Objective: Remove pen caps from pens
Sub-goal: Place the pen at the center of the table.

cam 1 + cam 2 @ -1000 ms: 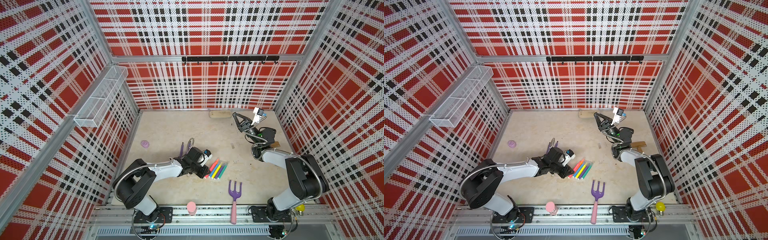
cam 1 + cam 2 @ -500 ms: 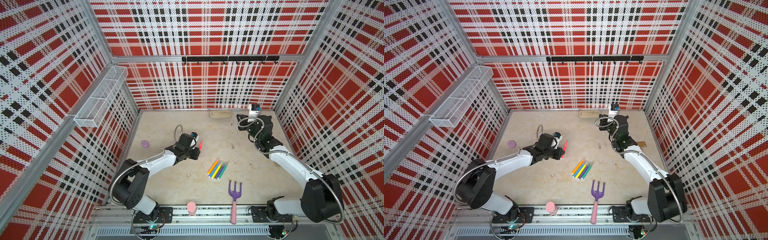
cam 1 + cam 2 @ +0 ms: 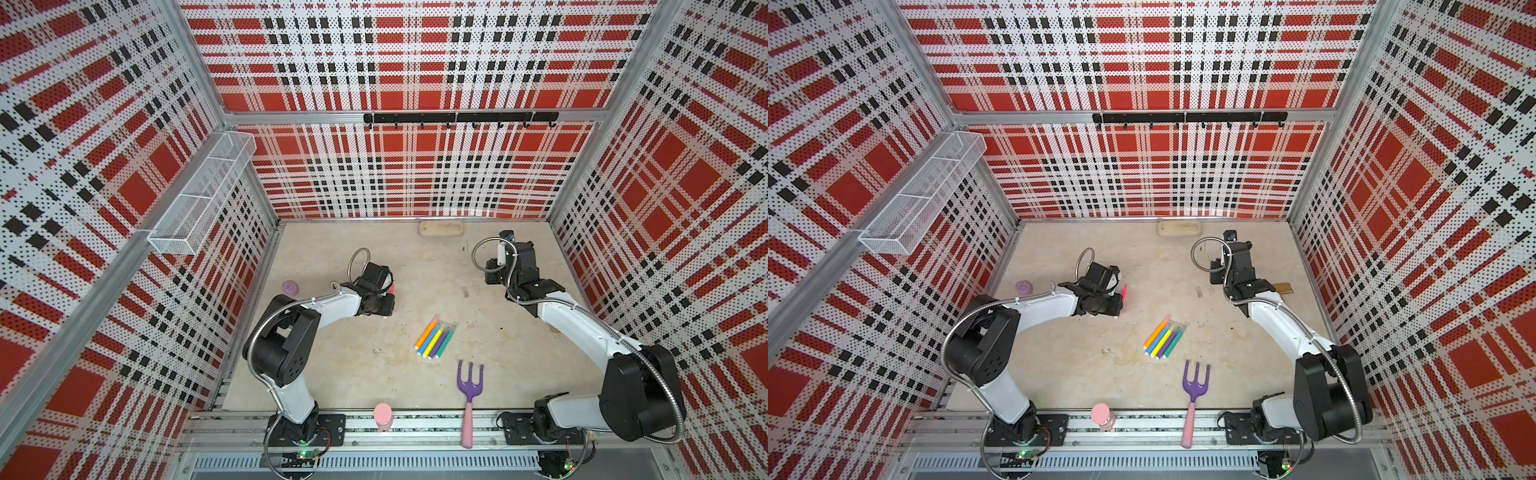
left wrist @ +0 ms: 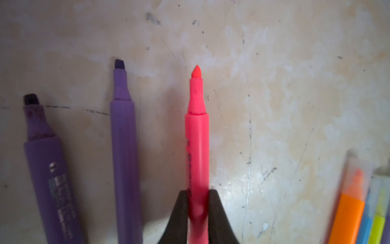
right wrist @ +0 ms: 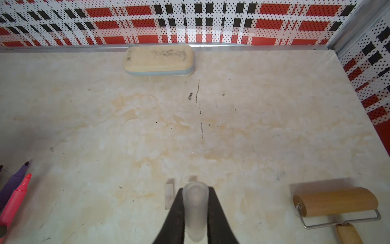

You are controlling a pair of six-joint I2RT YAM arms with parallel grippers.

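My left gripper (image 4: 197,191) is shut on the barrel of an uncapped pink-red pen (image 4: 197,137), held just above the table at centre left (image 3: 392,289). Two uncapped purple pens (image 4: 125,158) (image 4: 48,169) lie on the table beside it. My right gripper (image 5: 195,189) is shut on a clear pen cap (image 5: 195,209), well above the table at the back right (image 3: 492,272). Two more clear caps (image 5: 169,195) (image 5: 192,178) lie just under and ahead of it. Several capped pens (image 3: 435,338) (image 3: 1165,336) lie side by side mid-table.
A purple garden fork (image 3: 469,386) with a pink handle lies at the front. A pink cylinder (image 3: 382,415) stands on the front rail. A wooden roller (image 5: 335,201) lies right of my right gripper. A beige block (image 3: 440,228) sits by the back wall, a small purple piece (image 3: 290,286) at the left.
My left gripper has carried the pink-red pen away from the row of pens toward the back left. My right arm has come down over the table at the back right.
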